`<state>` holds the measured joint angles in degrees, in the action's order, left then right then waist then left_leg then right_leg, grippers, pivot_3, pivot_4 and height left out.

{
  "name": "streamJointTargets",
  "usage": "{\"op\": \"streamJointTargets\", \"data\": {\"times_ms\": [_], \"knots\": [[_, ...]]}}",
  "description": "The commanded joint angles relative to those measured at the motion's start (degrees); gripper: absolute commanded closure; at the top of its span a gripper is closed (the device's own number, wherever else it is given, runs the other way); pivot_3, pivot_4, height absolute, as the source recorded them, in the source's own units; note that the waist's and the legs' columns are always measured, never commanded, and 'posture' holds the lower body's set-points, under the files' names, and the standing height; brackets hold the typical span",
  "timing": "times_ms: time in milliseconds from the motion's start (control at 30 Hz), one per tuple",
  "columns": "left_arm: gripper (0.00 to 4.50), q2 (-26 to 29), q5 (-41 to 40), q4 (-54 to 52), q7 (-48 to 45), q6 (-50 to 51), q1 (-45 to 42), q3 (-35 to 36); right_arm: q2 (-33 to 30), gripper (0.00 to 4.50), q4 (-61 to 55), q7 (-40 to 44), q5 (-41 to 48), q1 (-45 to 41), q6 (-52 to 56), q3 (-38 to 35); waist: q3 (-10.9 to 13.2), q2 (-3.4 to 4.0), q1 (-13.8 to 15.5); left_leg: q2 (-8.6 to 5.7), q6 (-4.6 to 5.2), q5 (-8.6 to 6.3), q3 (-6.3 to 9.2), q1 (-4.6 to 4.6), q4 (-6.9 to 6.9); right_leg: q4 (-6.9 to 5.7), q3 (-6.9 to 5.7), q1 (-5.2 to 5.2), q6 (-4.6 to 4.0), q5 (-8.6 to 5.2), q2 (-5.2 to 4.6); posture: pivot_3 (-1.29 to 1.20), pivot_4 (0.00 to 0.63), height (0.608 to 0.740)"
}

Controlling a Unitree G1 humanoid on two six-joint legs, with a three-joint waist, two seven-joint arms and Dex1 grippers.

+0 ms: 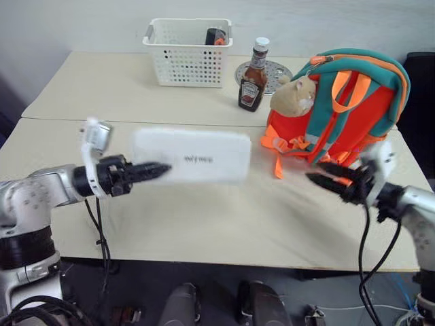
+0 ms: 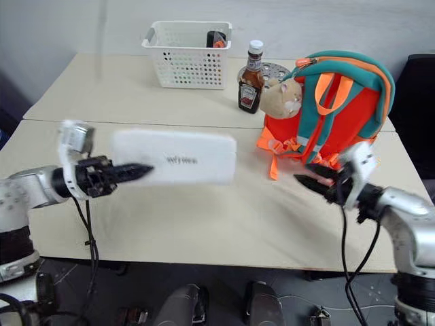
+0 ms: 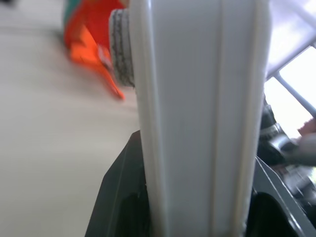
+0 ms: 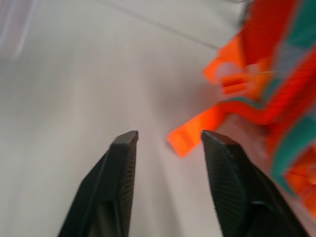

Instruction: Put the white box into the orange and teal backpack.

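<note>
Fingers of the left gripper (image 1: 158, 170) clamped on one short end of the white box (image 1: 192, 157); left wrist view confirms the box edge wedged between both black fingers. Box held off the surface (image 1: 204, 224), long side level, mid-left of the frame, lettering facing the camera. Fingers of the right gripper (image 4: 168, 140) stand apart, nothing between them, low at the right of the frame, just in front of the orange and teal backpack (image 1: 353, 109).

Backpack upright at right, plush charm (image 1: 293, 95) on its near side, loose orange straps (image 1: 279, 159) trailing toward centre. Whether the top is unzipped cannot be told.

Judgement: the box is about as long as the bag, so it likely needs tipping end-down over the top opening. Right fingers should pull the mouth wide first. One-end grip risks the box sagging or twisting; move slowly, avoid snagging straps.
</note>
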<state>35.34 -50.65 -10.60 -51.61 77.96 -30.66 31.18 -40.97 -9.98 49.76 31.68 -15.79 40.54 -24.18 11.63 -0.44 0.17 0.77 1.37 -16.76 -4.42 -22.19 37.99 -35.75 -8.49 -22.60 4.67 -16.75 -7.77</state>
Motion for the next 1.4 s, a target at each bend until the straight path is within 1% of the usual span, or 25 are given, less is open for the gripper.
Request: {"op": "streamJointTargets", "data": {"times_ms": [33, 100, 133, 233, 333, 433, 567, 667, 833, 967, 1000, 1033, 1233, 1400], "knots": [[3.11, -3.26, -5.06, -5.1, 8.98, 0.36, 0.13, 6.8, 0.06, 0.92, 4.29, -4.0, 3.16, -5.31, 2.05, -3.09, 0.0, 0.0, -0.2, 0.0, 0.0, 0.0, -0.02, 0.0, -0.01, -0.01, 0.01, -0.01, 0.0, 0.0, 0.0, 0.0, 0.15, 0.74], [3.11, -4.97, -7.54, -6.62, 12.64, 0.87, 0.15, 8.54, 0.27, 0.21, 8.24, -5.31, 2.78, -8.8, 1.71, -2.19, 0.0, 0.0, -0.21, 0.02, -0.04, 0.0, -0.07, 0.01, -0.02, -0.1, 0.05, -0.02, 0.0, 0.0, 0.08, 0.0, 0.15, 0.74], [3.11, -5.28, -8.6, -7.29, 13.87, 1.04, 0.34, 8.83, 0.33, 0.1, 10.13, -5.68, 2.36, -10.29, 1.33, -1.53, 0.0, 0.0, -0.2, 0.03, -0.04, -0.01, -0.07, 0.0, -0.02, -0.1, 0.05, -0.02, 0.0, 0.0, 0.09, 0.0, 0.15, 0.74], [3.11, -5.09, -11.27, -8.59, 16.67, 0.94, 0.89, 9.04, 0.92, 0.1, 14.37, -5.04, 1.99, -14.44, 0.49, 0.94, 0.0, 0.0, -0.21, 0.02, -0.05, -0.01, -0.1, -0.02, -0.02, -0.15, 0.06, -0.04, 0.0, 0.0, 0.14, 0.0, 0.15, 0.74], [3.11, -3.34, -13.82, -8.26, 18.61, 0.18, 1.15, 9.59, 3.05, 0.1, 22.54, -4.95, 0.72, -22.04, -1.2, 4.12, 0.0, 0.0, -0.42, 0.03, -0.06, -0.02, -0.19, 0.0, -0.02, -0.14, 0.13, -0.05, 0.0, 0.01, 0.19, 0.0, 0.15, 0.74], [3.11, -1.72, -14.78, -7.34, 19.65, -1.07, 1.52, 9.15, 5.04, 0.1, 27.31, -2.69, 1.71, -27.33, -1.4, 5.93, 0.01, 0.0, -0.43, 0.05, -0.06, -0.01, -0.28, -0.01, -0.01, -0.15, 0.22, -0.17, 0.0, 0.01, 0.24, 0.0, 0.15, 0.74], [3.11, 0.2, -14.93, -6.09, 19.83, -3.07, 1.89, 7.84, 7.16, 0.1, 31.86, 0.02, 1.38, -31.83, -3.64, 7.61, 0.01, 0.0, -0.4, 0.06, -0.07, -0.01, -0.29, -0.04, -0.05, -0.17, 0.22, -0.19, 0.0, 0.01, 0.29, 0.0, 0.15, 0.74], [3.11, 1.04, -15.04, -5.14, 20.16, -4.5, 1.84, 7.19, 7.65, 0.71, 33.43, 1.61, 0.93, -33.25, -5.62, 8.31, 0.01, -0.01, -0.21, 0.02, -0.05, -0.03, -0.32, -0.06, -0.05, -0.13, 0.22, -0.19, 0.03, 0.02, 0.3, 0.0, 0.15, 0.74], [3.11, 1.89, -15.4, -4.26, 20.55, -6.28, 2.25, 6.25, 6.54, 2.47, 29.99, 6.09, 2.73, -32.2, -5.11, 8.56, 0.01, -0.01, -0.33, 0.02, -0.05, -0.04, -0.32, -0.09, -0.05, -0.11, 0.24, -0.19, 0.06, 0.04, 0.28, 0.0, 0.15, 0.74], [3.11, 2.5, -14.86, -2.76, 20.56, -7.68, 1.56, 5.03, 4.53, 3.85, 22.13, 10.58, 6.16, -29.79, -1.31, 8.66, 0.02, 0.0, -0.36, 0.06, -0.08, -0.06, -0.32, -0.08, -0.06, -0.12, 0.25, -0.21, 0.06, 0.04, 0.27, 0.0, 0.15, 0.74], [3.11, 2.68, -14.71, -2.19, 20.56, -8.15, 1.18, 4.69, 4.04, 4.26, 19.67, 11.35, 7.68, -29.3, 0.4, 8.5, 0.02, 0.0, -0.35, 0.06, -0.08, -0.06, -0.34, -0.08, -0.07, -0.12, 0.26, -0.22, 0.06, 0.04, 0.27, 0.0, 0.15, 0.74], [3.11, 2.87, -14.7, -1.77, 20.57, -8.56, 0.94, 4.39, 3.68, 4.48, 17.92, 11.77, 8.79, -28.91, 1.64, 8.37, 0.02, 0.0, -0.37, 0.07, -0.08, -0.06, -0.34, -0.09, -0.07, -0.13, 0.27, -0.25, 0.06, 0.04, 0.26, 0.0, 0.15, 0.74], [3.11, 4.47, -13.98, 0.81, 19.64, -11.04, -0.66, 2.08, -0.47, 4.48, 3.69, 14.91, 20.25, -25.47, 11.83, 6.76, 0.03, 0.0, -0.2, 0.1, -0.11, -0.12, -0.39, -0.11, -0.11, -0.09, 0.34, -0.33, 0.06, 0.04, 0.24, 0.0, 0.15, 0.74], [3.11, 4.83, -11.98, 2.42, 18.45, -13.89, -3.19, -2.08, -6.23, 4.48, -6.72, 15.87, 36.29, -23.68, 22.22, 3.03, 0.05, -0.04, -0.05, 0.1, -0.06, -0.15, -0.57, -0.27, -0.13, -0.12, 0.5, -0.65, 0.06, 0.04, 0.23, 0.0, 0.15, 0.74]]}}
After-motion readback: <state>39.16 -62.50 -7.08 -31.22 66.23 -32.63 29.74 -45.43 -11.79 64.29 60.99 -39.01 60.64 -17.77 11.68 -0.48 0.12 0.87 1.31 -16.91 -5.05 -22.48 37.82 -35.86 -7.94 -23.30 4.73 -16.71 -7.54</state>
